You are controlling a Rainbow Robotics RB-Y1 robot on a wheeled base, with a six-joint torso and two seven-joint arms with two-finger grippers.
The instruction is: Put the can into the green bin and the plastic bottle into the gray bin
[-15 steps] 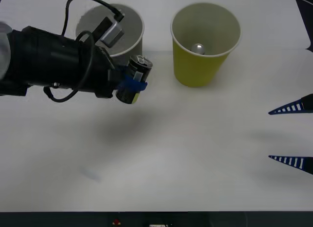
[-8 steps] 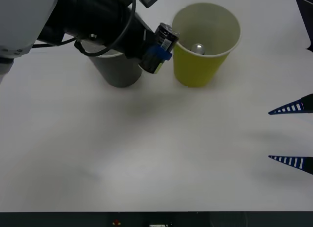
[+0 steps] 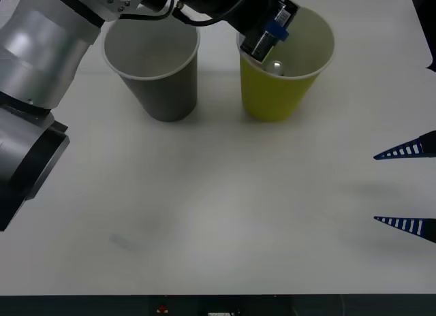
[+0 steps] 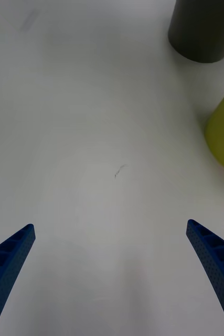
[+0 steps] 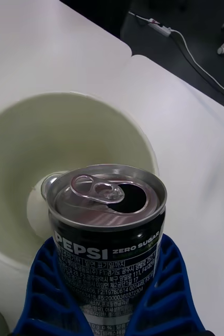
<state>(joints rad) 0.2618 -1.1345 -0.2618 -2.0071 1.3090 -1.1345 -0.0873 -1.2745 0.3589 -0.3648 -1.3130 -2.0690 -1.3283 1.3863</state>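
**Can carried to the green bin's mouth**

While the tapered gray paper cup (image 3: 155, 71) stands left, the left gripper (image 3: 267, 35), clamped on the black-labelled silver-topped can (image 5: 107, 227), has swung right over the yellow-green paper cup (image 3: 283, 91); release looks next. The right gripper (image 3: 406, 188) waits open, near right.

The left arm reaches from the front view's 9 o'clock edge up toward 12 o'clock, its silver forearm and black wrist angled across the top. The left gripper (image 3: 271, 31) sits near 1 o'clock, its blue ribbed fingers (image 5: 49, 283) clamped on something. The right gripper (image 3: 407, 188) waits at 3 o'clock, fingers spread wide, pointing toward 9 o'clock.
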